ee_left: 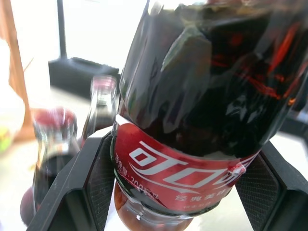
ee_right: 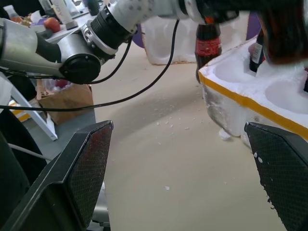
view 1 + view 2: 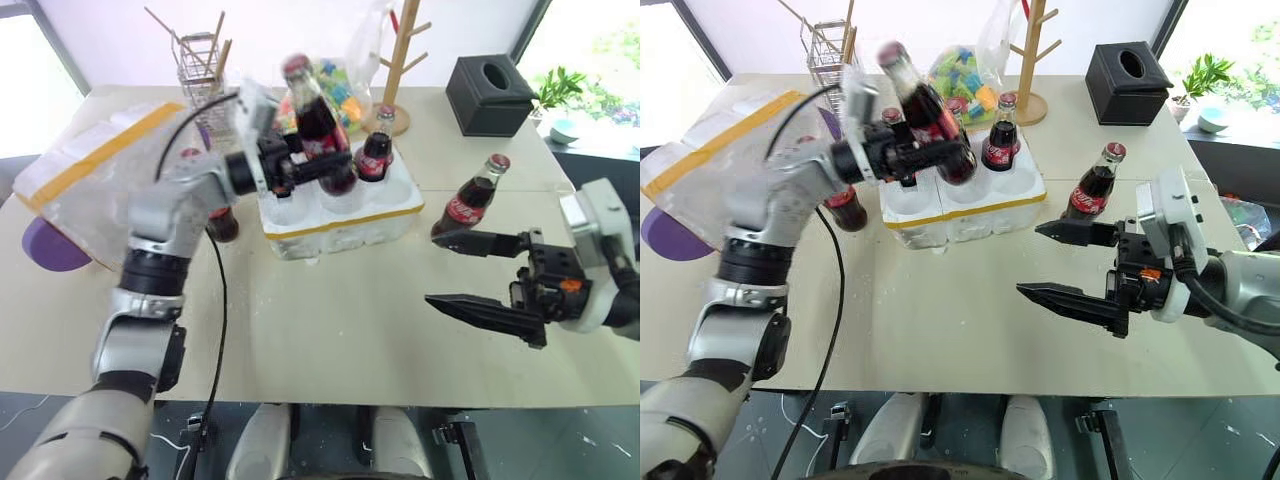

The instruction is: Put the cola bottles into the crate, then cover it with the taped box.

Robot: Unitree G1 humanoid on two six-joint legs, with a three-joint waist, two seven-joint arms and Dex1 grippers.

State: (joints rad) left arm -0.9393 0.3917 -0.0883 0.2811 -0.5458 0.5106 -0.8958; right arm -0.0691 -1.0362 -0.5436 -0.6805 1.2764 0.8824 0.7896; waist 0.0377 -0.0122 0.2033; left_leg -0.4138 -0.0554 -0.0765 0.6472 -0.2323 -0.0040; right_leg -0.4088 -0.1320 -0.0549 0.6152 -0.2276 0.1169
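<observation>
My left gripper (image 3: 300,165) squeezes a tilted cola bottle (image 3: 318,125) above the crate (image 3: 340,215), my right gripper (image 3: 480,275) hangs wide open and empty, and I think the bottle could slip or bump the bottles (image 3: 377,148) already standing inside.

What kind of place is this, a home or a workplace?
Probably an office or lab set up as a test space, not a home: a plain table beside big windows, props such as a tissue box and wooden rack, and a cardboard box on the floor.
</observation>
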